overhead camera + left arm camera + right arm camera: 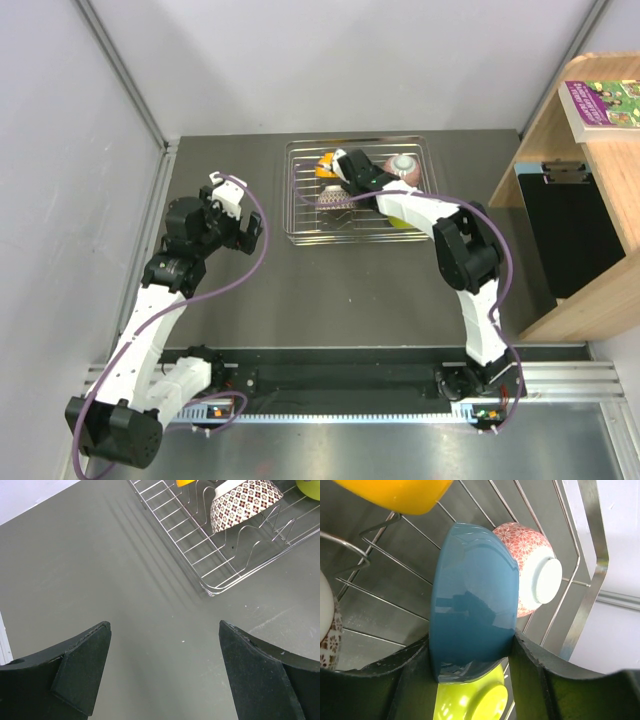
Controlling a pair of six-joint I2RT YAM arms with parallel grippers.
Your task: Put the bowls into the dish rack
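1. Flat grey counter (300, 290) carried a rectangular silver wire dish rack (310, 238).
2. The rack held an orange bowl (395, 495), a lime-green bowl (470, 700), a pink patterned bowl (530, 555) and a black-and-white mosaic bowl (245, 502).
3. Right tool (470, 652) was opening around a glossy blue bowl (472, 600), which stood on edge in the rack just beside the pink one.
4. Left tool (164, 645) was spread wide and empty above the counter, near the rack's corner.

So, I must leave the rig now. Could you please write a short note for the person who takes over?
Left gripper: open, holding nothing, over the bare table beside the dish rack.
Right gripper: half open and opening around the blue bowl, on edge in the rack, next to the pink bowl.
Done: orange bowl, mosaic bowl, pink bowl and lime green bowl are in the rack.
Left: finish releasing the blue bowl in the rack.
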